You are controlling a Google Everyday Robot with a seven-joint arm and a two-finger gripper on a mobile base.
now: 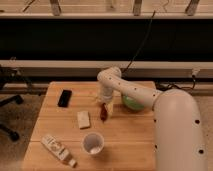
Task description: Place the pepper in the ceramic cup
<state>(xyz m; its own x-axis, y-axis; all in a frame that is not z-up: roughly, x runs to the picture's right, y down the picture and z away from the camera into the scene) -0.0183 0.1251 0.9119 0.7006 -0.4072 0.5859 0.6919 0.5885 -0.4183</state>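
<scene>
The pepper (pixel 103 114) is a small dark-red chili on the wooden table (pixel 55 125), near its middle. My gripper (pixel 104 106) is right above the pepper's far end, at the end of the white arm that reaches in from the right. I cannot tell whether the gripper holds the pepper. The ceramic cup (pixel 93 143) is a small white round cup standing upright near the table's front edge, a little to the front-left of the pepper.
A green bowl (pixel 131 103) sits right of the gripper, partly hidden by the arm. A beige block (pixel 83 119) lies left of the pepper. A black phone (pixel 64 98) lies at the back left, and a white bottle (pixel 57 149) lies at the front left.
</scene>
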